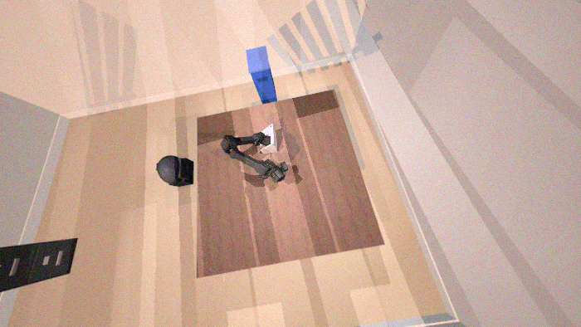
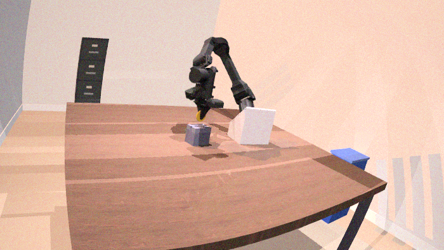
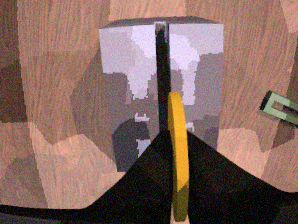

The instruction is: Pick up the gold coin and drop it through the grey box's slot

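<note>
My gripper point(image 3: 173, 139) point(image 2: 202, 115) is shut on the gold coin point(image 3: 179, 155) point(image 2: 198, 116), which stands on edge between the fingertips. The closed grey box point(image 2: 198, 136) point(image 3: 111, 55) stands on the table below the coin. In the wrist view its dark slot point(image 3: 162, 65) runs up and down the image, and the coin appears just right of the slot's line, nearly parallel with it. In the exterior view the coin hangs above the lid with a gap. The green holder point(image 3: 281, 108) lies at the right edge of the wrist view, with no coin in the visible part.
A white wedge-shaped block point(image 2: 257, 127) point(image 1: 271, 141) stands on the table point(image 2: 143, 203) point(image 1: 286, 232) beside the arm's base. A blue bin point(image 1: 259, 66) point(image 2: 350, 155) stands beyond the table edge. A dark rounded object point(image 1: 170, 170) and a black cabinet point(image 2: 90, 70) are off the table.
</note>
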Controlling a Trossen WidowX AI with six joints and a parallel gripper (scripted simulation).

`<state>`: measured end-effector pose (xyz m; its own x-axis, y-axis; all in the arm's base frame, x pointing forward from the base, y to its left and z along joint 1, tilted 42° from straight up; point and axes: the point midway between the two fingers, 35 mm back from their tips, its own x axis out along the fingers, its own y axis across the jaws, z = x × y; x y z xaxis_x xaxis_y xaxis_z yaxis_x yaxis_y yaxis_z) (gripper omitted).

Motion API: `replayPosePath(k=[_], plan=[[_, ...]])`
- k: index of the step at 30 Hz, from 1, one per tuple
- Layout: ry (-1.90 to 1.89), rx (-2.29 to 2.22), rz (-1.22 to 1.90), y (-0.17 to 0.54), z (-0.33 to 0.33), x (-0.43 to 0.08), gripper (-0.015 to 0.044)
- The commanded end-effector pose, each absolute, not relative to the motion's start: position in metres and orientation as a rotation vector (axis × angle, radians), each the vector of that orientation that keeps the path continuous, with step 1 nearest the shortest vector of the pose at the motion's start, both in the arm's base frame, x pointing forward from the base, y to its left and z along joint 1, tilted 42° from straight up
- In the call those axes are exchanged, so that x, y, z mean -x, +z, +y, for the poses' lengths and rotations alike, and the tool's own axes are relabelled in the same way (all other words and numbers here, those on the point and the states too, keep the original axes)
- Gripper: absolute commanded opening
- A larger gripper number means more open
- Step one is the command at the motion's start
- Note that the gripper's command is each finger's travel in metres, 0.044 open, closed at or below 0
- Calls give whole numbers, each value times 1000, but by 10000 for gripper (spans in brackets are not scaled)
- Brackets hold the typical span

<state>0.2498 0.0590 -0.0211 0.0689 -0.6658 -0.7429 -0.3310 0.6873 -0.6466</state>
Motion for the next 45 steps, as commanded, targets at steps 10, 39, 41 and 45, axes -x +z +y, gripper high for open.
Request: replayPosePath(k=[10,39,41,45], plan=[[-308,850,1531,-21,61,-251,0],[-304,855,1533,-31,52,-251,0],[-304,855,1533,-32,51,-251,0],[-304,854,1532,-33,50,-251,0]])
